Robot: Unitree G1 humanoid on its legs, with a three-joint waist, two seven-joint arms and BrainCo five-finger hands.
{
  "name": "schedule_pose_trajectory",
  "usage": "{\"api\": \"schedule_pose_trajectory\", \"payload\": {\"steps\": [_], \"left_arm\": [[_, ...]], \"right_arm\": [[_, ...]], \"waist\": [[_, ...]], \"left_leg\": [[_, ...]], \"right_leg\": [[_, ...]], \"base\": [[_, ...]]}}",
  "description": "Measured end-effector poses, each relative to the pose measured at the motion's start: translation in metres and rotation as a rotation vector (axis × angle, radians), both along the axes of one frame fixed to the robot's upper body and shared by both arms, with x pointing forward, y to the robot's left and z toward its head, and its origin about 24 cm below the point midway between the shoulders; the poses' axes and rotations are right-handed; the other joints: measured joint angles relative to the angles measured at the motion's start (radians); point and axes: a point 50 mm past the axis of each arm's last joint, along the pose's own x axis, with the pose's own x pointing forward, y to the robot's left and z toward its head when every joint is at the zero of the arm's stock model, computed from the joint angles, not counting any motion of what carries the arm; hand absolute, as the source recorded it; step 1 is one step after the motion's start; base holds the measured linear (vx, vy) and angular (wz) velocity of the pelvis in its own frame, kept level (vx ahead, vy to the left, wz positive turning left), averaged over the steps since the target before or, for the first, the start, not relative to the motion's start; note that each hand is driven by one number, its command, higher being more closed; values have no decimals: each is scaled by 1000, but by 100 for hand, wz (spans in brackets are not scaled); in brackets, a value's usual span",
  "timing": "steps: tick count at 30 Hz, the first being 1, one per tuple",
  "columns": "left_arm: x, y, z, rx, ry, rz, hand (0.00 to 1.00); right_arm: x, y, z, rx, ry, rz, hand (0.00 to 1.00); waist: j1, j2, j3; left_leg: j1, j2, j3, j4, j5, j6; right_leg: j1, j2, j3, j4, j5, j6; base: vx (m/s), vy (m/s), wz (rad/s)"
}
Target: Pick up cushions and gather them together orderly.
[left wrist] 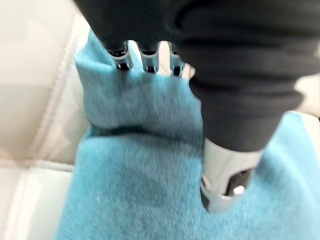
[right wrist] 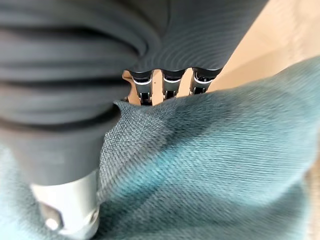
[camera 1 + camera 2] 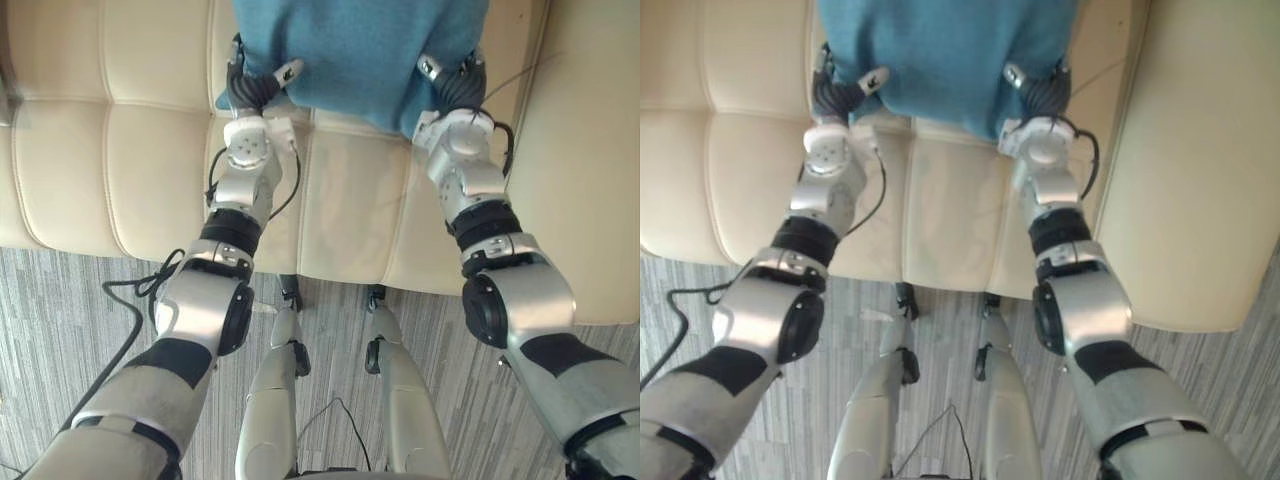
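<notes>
A teal cushion [image 3: 360, 50] is held over the seat of a cream leather sofa [image 3: 120, 150], at the top middle of the eye views. My left hand [image 3: 258, 88] grips its left lower corner, thumb [image 1: 225, 185] on top and fingers [image 1: 145, 52] tucked beneath the fabric. My right hand [image 3: 452, 85] pinches the right lower corner the same way, thumb [image 2: 70, 210] pressed on the cushion [image 2: 210, 165] and fingers [image 2: 170, 82] going under its edge. The cloth hides the fingertips of both hands.
The sofa's padded armrest [image 3: 590, 180] rises at the right, close beside my right arm. Quilted seat panels stretch away to the left. Grey striped carpet [image 3: 60, 300] lies in front of the sofa's edge.
</notes>
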Motion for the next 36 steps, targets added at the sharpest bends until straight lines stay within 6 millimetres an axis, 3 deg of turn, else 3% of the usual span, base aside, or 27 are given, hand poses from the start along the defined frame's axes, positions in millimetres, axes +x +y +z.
{"api": "schedule_pose_trajectory", "payload": {"steps": [4, 6, 8, 12, 15, 19, 22, 23, 24, 30, 36], "left_arm": [[-5, 41, -22, 10, 44, 84, 0], [-11, 61, -30, 5, 45, 124, 0], [-21, 81, -40, -7, 33, 157, 0], [-48, 98, -67, 13, 3, 182, 0], [-72, 91, -119, 4, 100, 143, 0], [-121, 55, -217, -53, 376, 23, 0], [-166, 42, -278, -81, 608, -20, 0], [-176, 42, -289, -84, 656, -18, 0], [-202, 43, -314, -95, 767, -7, 0], [-260, 46, -363, -131, 1061, 42, 0], [-300, 50, -385, -163, 1232, 84, 0]], "right_arm": [[-9, -18, -18, -16, -20, -3, 0], [-17, -37, -26, -37, -30, -39, 0], [-33, -65, -47, -20, -27, -104, 0], [-71, -91, -85, -52, -25, -143, 0], [-99, -93, -129, -78, 65, -106, 0], [-145, -72, -216, -33, 324, -14, 0], [-184, -54, -275, 37, 539, 31, 0], [-194, -51, -287, 53, 589, 32, 0], [-217, -44, -314, 76, 713, 40, 0], [-267, -35, -362, 180, 970, -8, 0], [-305, -37, -387, 267, 1140, -56, 0]], "waist": [[1, 0, 0], [2, 0, 0], [3, -1, 0], [7, -4, -1], [13, -7, -5], [14, -24, -27], [18, -38, -101], [18, -39, -119], [21, -39, -167], [32, -32, -269], [32, -32, -334]], "left_leg": [[17, 6, 3, 0, -1, -1], [32, 6, 3, 0, -1, -1], [76, 7, 2, 0, -2, -2], [159, 9, 1, 20, -31, -11], [224, 12, 1, 37, -60, -13], [325, 12, -1, 37, -85, -16], [382, 13, -1, 39, -103, -23], [397, 13, -2, 39, -107, -24], [440, 13, -2, 43, -127, -28], [539, 13, 3, 45, -163, -33], [640, 9, 12, 3, -168, -39]], "right_leg": [[7, 4, 0, 20, -11, -5], [14, 4, 1, 38, -16, -6], [57, 4, 0, 43, -25, -5], [134, 1, -1, 77, -63, -7], [202, 1, -3, 88, -91, -5], [295, 0, -9, 109, -131, -3], [354, 0, -17, 110, -156, 0], [371, 0, -19, 108, -161, 3], [417, -1, -22, 101, -175, 4], [528, -1, -23, 69, -194, 12], [617, 2, -22, 31, -200, 23]], "base": [[-17, 3, 0], [0, 0, 0], [-7, -6, 5], [19, -27, 4], [49, -54, 1], [85, -45, 4], [130, -27, 3], [170, -15, 5], [136, -4, 3], [76, 9, -1], [35, 21, -3]]}}
